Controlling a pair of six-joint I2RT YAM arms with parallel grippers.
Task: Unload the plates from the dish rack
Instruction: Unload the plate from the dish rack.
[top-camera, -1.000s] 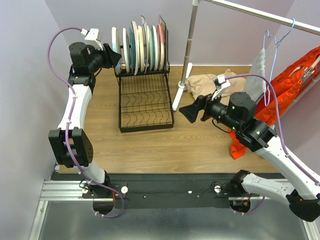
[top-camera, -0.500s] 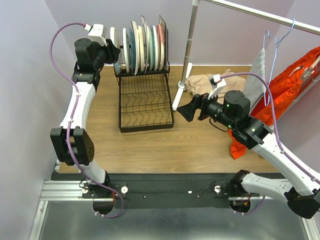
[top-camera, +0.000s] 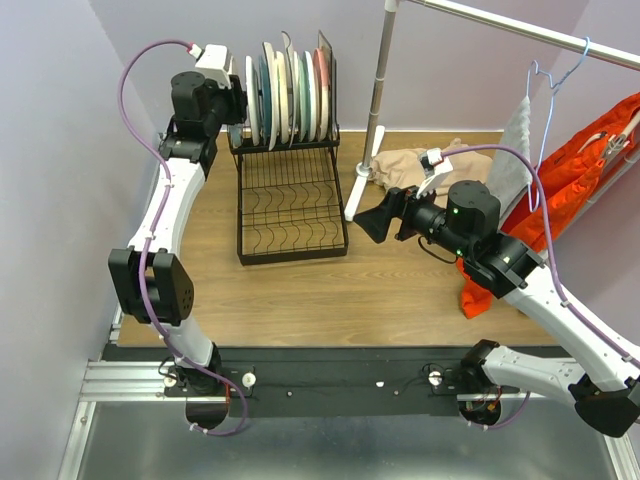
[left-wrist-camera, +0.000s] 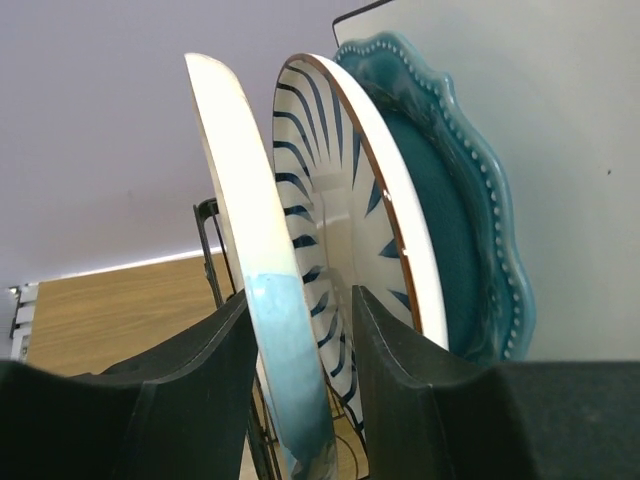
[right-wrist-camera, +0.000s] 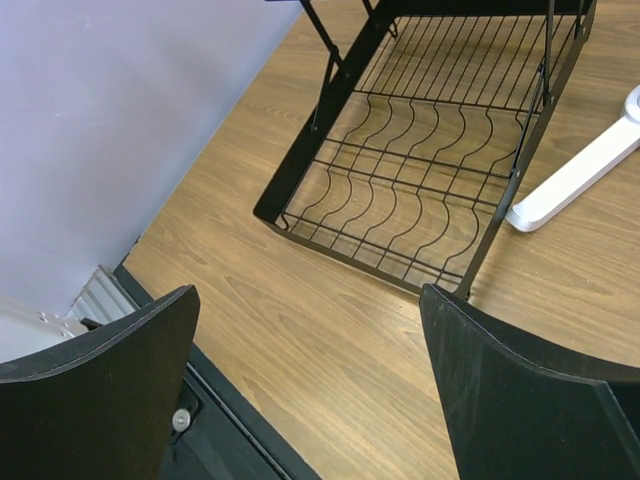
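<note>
**Left gripper straddling the end plate in a dish rack; right gripper open and apart from it.**

The black wire two-tier dish rack (top-camera: 290, 210) stands on a wooden tabletop (top-camera: 400, 290). Assorted ceramic plates (top-camera: 285, 80) stand upright on edge in its upper basket. The left gripper (left-wrist-camera: 300, 310) is at the left end of that row. Its two black fingers (left-wrist-camera: 190, 400) sit either side of the rim of the cream plate with a pale blue edge (left-wrist-camera: 280, 360), one just beside each face. Whether they are pressing on it cannot be told. Directly behind that plate stand a white plate with dark radial stripes (left-wrist-camera: 340, 200) and a scalloped teal plate (left-wrist-camera: 460, 230). The right gripper (top-camera: 375, 225) hangs to the right of the rack, near its lower wavy-wire tray (right-wrist-camera: 420, 200), with its jaws spread wide and nothing between them.
</note>
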